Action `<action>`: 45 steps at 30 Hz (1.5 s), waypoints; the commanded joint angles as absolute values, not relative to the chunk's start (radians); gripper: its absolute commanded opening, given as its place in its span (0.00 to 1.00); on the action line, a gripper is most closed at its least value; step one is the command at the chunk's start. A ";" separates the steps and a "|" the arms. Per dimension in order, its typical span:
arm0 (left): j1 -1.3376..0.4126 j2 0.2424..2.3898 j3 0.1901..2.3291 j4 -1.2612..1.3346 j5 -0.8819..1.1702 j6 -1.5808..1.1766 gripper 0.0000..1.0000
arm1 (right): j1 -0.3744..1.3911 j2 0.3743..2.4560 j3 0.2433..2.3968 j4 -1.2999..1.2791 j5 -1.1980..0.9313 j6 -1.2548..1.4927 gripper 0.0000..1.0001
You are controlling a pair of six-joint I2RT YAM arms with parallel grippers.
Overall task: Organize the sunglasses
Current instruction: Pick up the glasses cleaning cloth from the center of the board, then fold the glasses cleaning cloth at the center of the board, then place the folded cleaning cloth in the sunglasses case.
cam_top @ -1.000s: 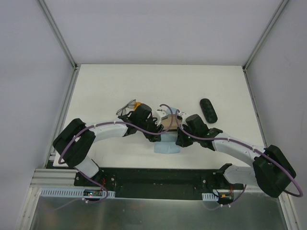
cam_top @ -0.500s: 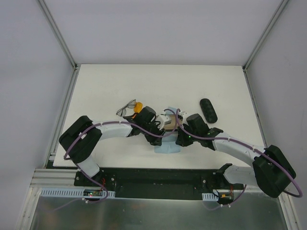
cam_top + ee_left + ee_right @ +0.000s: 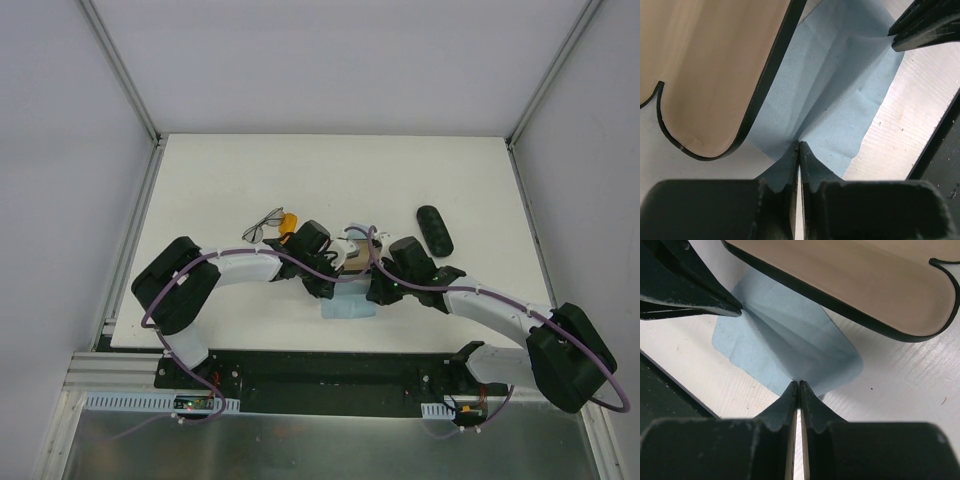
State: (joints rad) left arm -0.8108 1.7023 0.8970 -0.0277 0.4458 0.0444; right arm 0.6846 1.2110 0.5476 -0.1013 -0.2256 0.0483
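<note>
Overhead, the sunglasses (image 3: 265,228) are being seen lying loose left of the open case (image 3: 352,257), with nothing yet being stowed. At the left wrist, the light-blue cloth (image 3: 840,100) is being pinched by the left gripper (image 3: 798,150). At the right wrist, its other edge is being pinched by the right gripper (image 3: 799,387).

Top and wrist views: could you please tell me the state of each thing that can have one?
Left claw: shut on the blue cloth.
Right claw: shut on the blue cloth.
Blue cloth: pinched at two edges, creased between.
Tan-lined case: open, visible part empty.
Black oval case: closed.
Wire-framed sunglasses: on the table, untouched.
Orange sunglasses: beside them, untouched.
</note>
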 commanded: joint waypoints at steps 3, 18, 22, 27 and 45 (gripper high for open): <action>-0.816 1.667 0.948 -0.072 0.471 0.048 0.00 | 0.680 1.207 0.589 -0.100 -0.233 0.052 0.08; -0.816 1.586 1.072 -0.196 0.310 -0.026 0.00 | 0.666 1.221 0.721 -0.186 -0.204 0.051 0.07; -0.816 1.620 1.143 -0.256 0.259 -0.035 0.00 | 0.643 1.253 0.765 -0.218 -0.190 0.045 0.08; -0.815 1.640 1.192 -0.282 0.212 -0.041 0.00 | 0.617 1.304 0.819 -0.264 -0.189 0.029 0.08; -0.765 1.764 1.318 -0.305 0.178 -0.060 0.00 | 0.506 1.451 0.979 -0.327 -0.195 -0.025 0.08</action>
